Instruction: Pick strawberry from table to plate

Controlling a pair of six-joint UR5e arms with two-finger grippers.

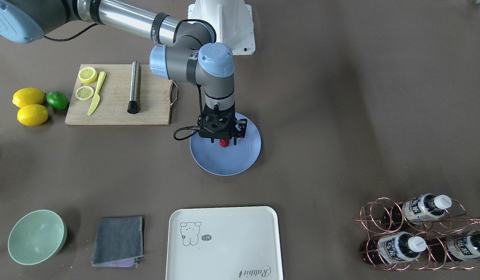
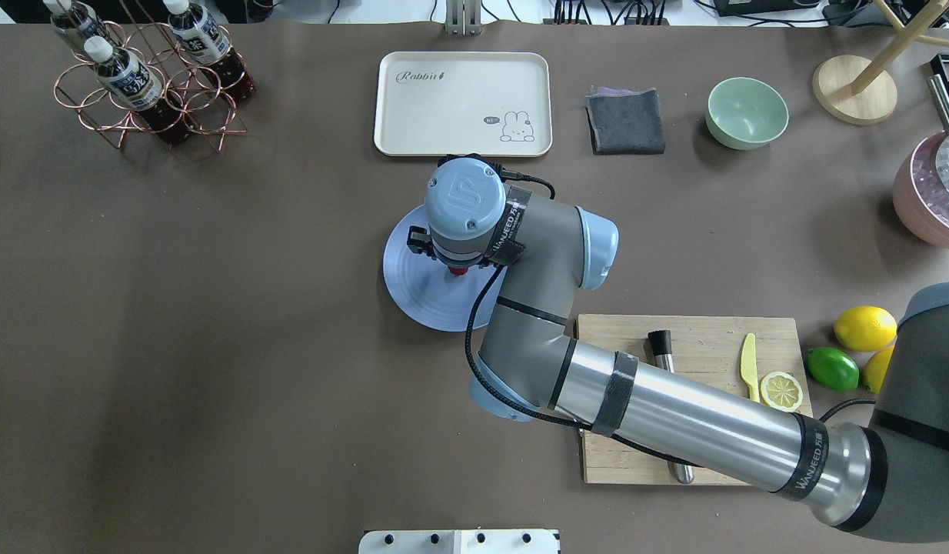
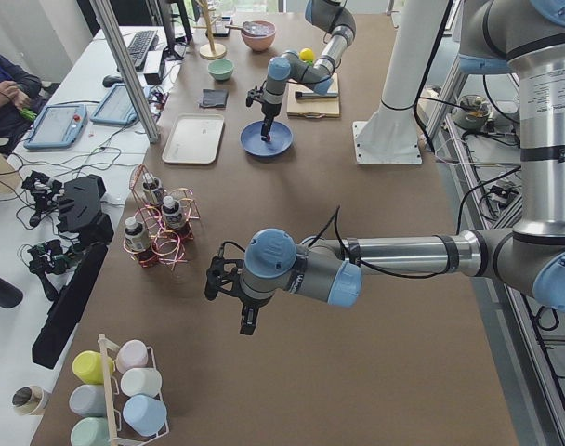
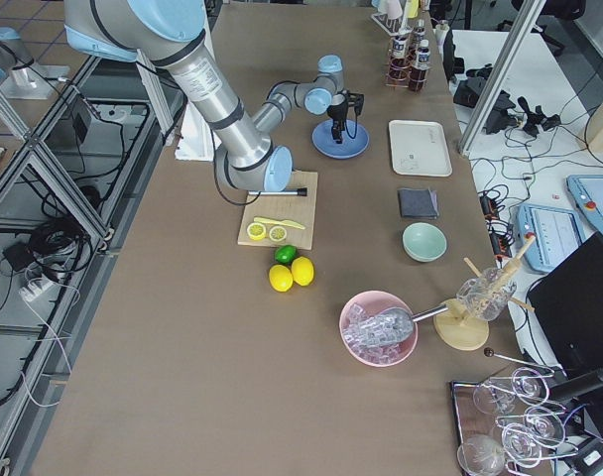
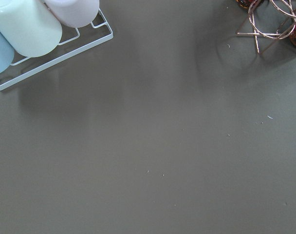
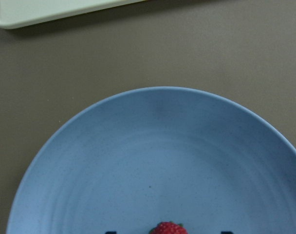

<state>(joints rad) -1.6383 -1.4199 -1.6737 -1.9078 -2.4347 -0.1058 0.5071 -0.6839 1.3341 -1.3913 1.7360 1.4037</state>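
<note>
The small red strawberry [image 1: 224, 143] is on the round blue plate [image 1: 240, 159], which stands mid-table [image 1: 341, 116]. My right gripper [image 1: 224, 140] points straight down over it. In the right wrist view the strawberry [image 6: 167, 228] shows at the bottom edge of the plate [image 6: 153, 156], with two dark fingertips [image 6: 109, 232] set wide to either side and not touching it, so the gripper is open. From overhead the wrist hides most of the berry [image 2: 458, 271]. My left gripper [image 3: 245, 311] hangs over bare table near the bottle rack; I cannot tell its state.
A wooden board [image 1: 119, 95] with lemon slices, a yellow knife and a metal muddler lies beside the plate. Two lemons [image 1: 30, 105] and a lime are beyond it. A cream tray [image 1: 224, 243], grey cloth [image 1: 118, 241], green bowl [image 1: 37, 236] and copper bottle rack [image 1: 415, 233] line the far edge.
</note>
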